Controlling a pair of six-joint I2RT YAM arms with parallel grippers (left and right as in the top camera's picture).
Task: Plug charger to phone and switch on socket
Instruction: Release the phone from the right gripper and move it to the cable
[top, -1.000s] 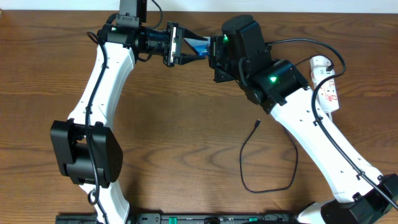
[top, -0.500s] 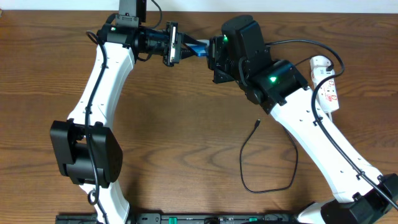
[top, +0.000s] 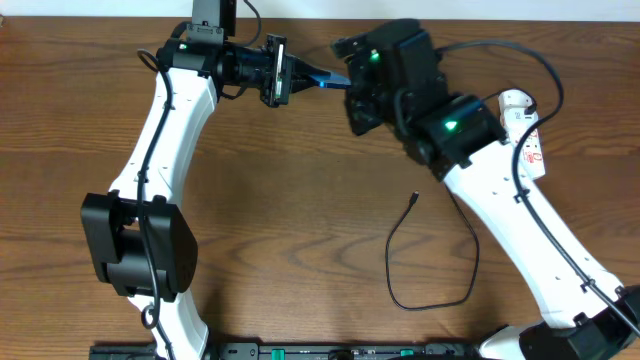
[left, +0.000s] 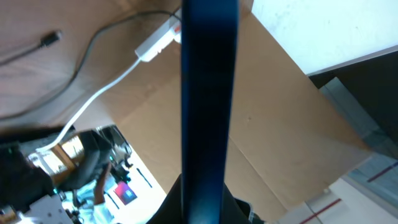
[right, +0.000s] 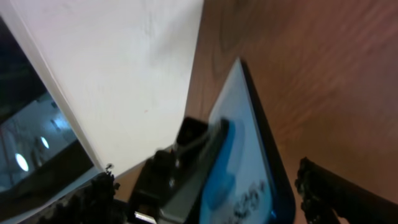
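Note:
The phone (top: 322, 76) hangs in the air at the back of the table, and my left gripper (top: 290, 73) is shut on its left end. In the left wrist view the phone (left: 208, 93) shows edge-on as a dark blue bar rising from my left gripper (left: 208, 208). My right gripper (top: 349, 85) stands open round the phone's right end; in its wrist view the cyan screen (right: 245, 155) lies between the spread fingers (right: 329, 193) without touching them. The charger (top: 394, 262) loops over the table, its tip (top: 415, 198) lying free. The socket (top: 528, 140) lies at the right.
The socket's thick white cord (left: 99, 93) runs across the wood in the left wrist view. A pale board (right: 124, 81) stands behind the table's back edge. The arm bases (top: 140, 245) sit at the front.
My right gripper has opened and let go of the phone, lifting a little back and to the right. My left gripper has shut on the phone's other end.

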